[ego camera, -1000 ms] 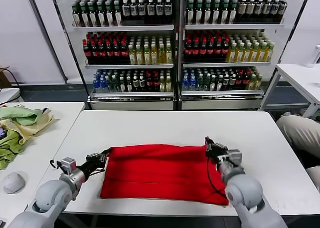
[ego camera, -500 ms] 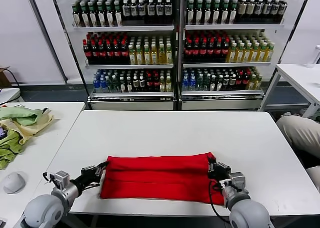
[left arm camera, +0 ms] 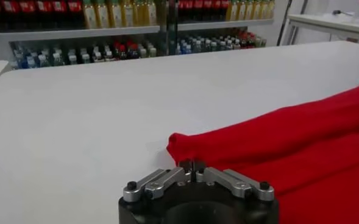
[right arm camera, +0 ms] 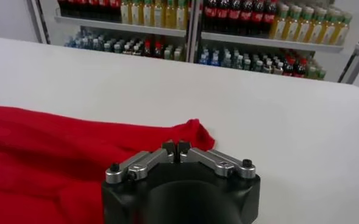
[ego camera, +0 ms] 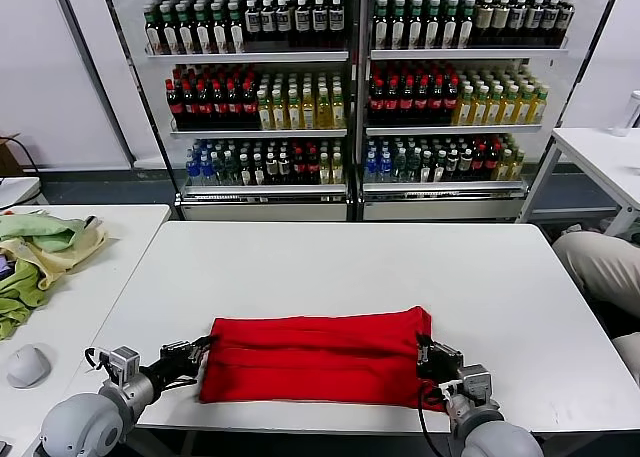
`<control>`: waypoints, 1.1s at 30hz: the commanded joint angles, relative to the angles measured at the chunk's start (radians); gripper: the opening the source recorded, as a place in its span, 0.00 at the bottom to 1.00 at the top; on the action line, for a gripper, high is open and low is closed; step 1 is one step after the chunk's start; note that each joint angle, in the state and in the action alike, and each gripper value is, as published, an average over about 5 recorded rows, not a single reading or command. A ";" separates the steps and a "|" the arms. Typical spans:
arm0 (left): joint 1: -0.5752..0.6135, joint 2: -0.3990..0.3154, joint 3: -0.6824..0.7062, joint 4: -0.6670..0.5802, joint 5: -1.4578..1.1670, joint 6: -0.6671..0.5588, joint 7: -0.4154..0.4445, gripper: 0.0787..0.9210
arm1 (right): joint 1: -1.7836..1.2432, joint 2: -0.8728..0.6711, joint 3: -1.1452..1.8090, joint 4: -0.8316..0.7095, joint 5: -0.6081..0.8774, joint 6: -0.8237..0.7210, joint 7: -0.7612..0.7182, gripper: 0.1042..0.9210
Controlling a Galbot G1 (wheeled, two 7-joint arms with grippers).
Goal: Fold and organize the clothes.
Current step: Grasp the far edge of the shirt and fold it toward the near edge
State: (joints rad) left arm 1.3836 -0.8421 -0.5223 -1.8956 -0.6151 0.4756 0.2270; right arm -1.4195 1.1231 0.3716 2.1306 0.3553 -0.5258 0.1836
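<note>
A shop-like test room is showing here: glass-fronted drink coolers [ego camera: 350, 97] are standing beyond the far edge of the white table [ego camera: 340, 257], their shelves holding rows of bottles [ego camera: 260, 102], while more white tables [ego camera: 600, 152] are flanking it.

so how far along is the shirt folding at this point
Done: the red T-shirt lies folded lengthwise into a long band near the white table's front edge. In hand: the left pincer and right pincer sit shut at its two ends, apparently pinching the cloth. Left: probably folding the band crosswise into a compact stack.
</note>
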 commanded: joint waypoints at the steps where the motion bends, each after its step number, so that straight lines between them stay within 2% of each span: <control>1: 0.034 0.006 -0.034 -0.065 -0.001 0.075 0.005 0.01 | -0.023 -0.002 0.007 0.010 -0.008 0.006 0.000 0.02; 14: 0.056 -0.003 -0.034 -0.066 0.109 0.102 -0.010 0.01 | -0.048 0.003 -0.007 0.005 -0.034 -0.005 -0.001 0.02; 19: 0.061 -0.024 -0.045 -0.085 0.141 0.082 -0.065 0.14 | -0.063 0.010 -0.001 0.024 -0.045 -0.005 -0.003 0.06; 26: 0.112 -0.103 -0.060 -0.208 0.181 -0.002 -0.225 0.38 | -0.068 0.009 0.044 0.121 -0.051 -0.003 0.004 0.30; 31: 0.157 -0.182 0.012 -0.256 0.215 -0.049 -0.495 0.55 | -0.101 0.007 0.092 0.188 -0.067 -0.002 0.001 0.47; 33: 0.170 -0.224 0.043 -0.261 0.220 -0.058 -0.572 0.60 | -0.106 0.006 0.098 0.203 -0.067 -0.004 0.002 0.54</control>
State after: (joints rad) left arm 1.4877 -0.9279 -0.5617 -2.0590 -0.4637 0.4936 0.0416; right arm -1.4942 1.1285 0.4193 2.2376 0.3028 -0.5265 0.1839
